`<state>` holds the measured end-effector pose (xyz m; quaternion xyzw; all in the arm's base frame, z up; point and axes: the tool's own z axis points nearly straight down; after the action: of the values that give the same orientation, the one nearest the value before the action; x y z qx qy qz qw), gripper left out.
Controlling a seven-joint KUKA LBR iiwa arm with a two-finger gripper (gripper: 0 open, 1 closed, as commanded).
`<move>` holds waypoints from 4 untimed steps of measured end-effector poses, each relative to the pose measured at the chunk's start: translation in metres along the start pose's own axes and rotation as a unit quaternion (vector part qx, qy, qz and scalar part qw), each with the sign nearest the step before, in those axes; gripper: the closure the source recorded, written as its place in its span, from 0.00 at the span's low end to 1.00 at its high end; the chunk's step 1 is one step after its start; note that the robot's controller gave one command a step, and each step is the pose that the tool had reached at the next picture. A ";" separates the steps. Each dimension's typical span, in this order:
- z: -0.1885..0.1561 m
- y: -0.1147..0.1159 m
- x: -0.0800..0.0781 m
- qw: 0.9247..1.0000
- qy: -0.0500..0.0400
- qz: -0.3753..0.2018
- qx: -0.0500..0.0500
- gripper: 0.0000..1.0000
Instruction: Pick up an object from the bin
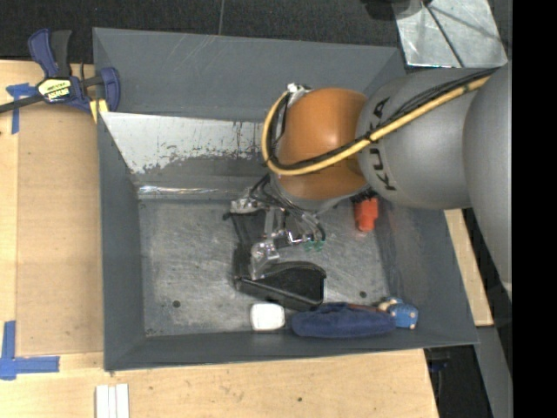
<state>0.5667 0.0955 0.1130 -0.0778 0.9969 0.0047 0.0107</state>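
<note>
One word can be read, "KUKA", in black letters on the grey arm [435, 146] that reaches across the right side of the grey metal bin [122, 259]. A single yellow cable [409, 111] runs along the arm and loops around the one orange cover [318, 138] at its wrist. Below that cover the gripper [277, 238] hangs low over the middle of the bin floor, and whether it is open or closed, or has hold of anything, cannot be told. Three loose things lie in the bin, one of each kind. The largest is a long blue cloth-like thing [344, 323] along the wall at the bottom of the view. The flat black thing [291, 283] just beside the blue one is one of the gripper's fingers. Touching its lower left edge is a small white block [267, 317]. A small orange-red piece [366, 214] lies apart, to the gripper's right near the arm.
</note>
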 end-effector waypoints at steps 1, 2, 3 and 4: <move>0.002 -0.008 -0.001 1.000 0.000 -0.026 0.003 0.00; 0.004 -0.013 0.000 0.999 0.001 -0.033 0.003 0.00; 0.017 -0.030 0.000 0.998 0.009 -0.060 0.003 0.00; 0.036 -0.078 -0.001 0.999 0.005 -0.047 -0.002 0.00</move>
<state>0.5804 0.0186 0.0761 -0.1246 0.9922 0.0056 0.0062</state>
